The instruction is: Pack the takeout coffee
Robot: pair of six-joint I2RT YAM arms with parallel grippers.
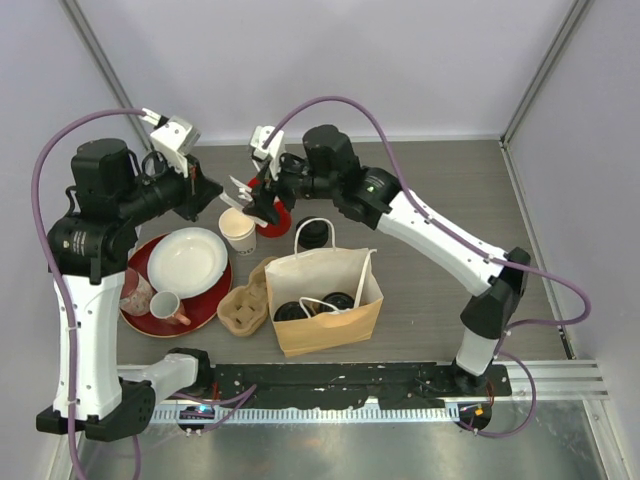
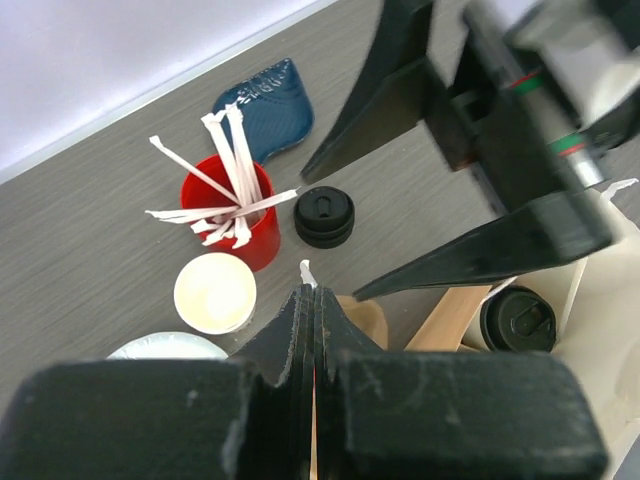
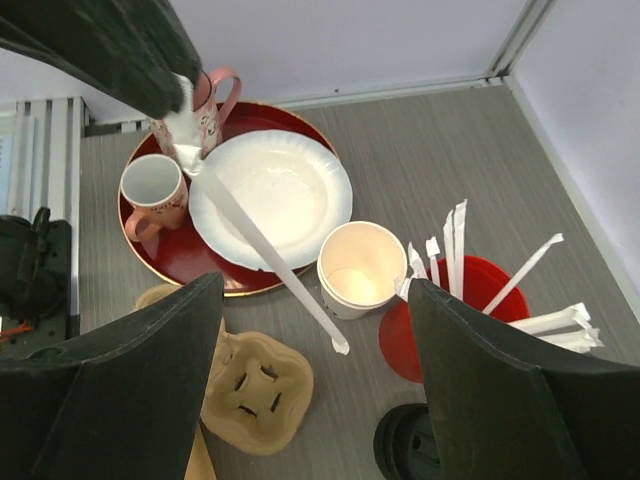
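Observation:
Two lidded takeout coffee cups (image 1: pixel 293 310) stand inside the brown paper bag (image 1: pixel 330 328). A stack of black lids sits on the table behind the bag. An open cream paper cup without a lid (image 1: pixel 238 230) (image 3: pixel 360 265) stands beside the red cup of white sticks (image 2: pixel 235 215) (image 3: pixel 470 300). My left gripper (image 1: pixel 213 190) (image 2: pixel 310 292) is shut on a white wrapped stick (image 3: pixel 262 250), which slants down toward the open cup. My right gripper (image 1: pixel 255 195) (image 3: pixel 318 290) hangs open above the open cup and the red cup, with the free end of the white stick at its fingers.
A brown pulp cup carrier (image 1: pixel 245 305) (image 3: pixel 255 390) lies left of the bag. A red tray (image 1: pixel 207 313) at the left holds a white plate (image 1: pixel 185 260), a mug (image 3: pixel 150 190) and a pink jug (image 3: pixel 205 100). A blue object (image 2: pixel 265 100) lies near the back wall.

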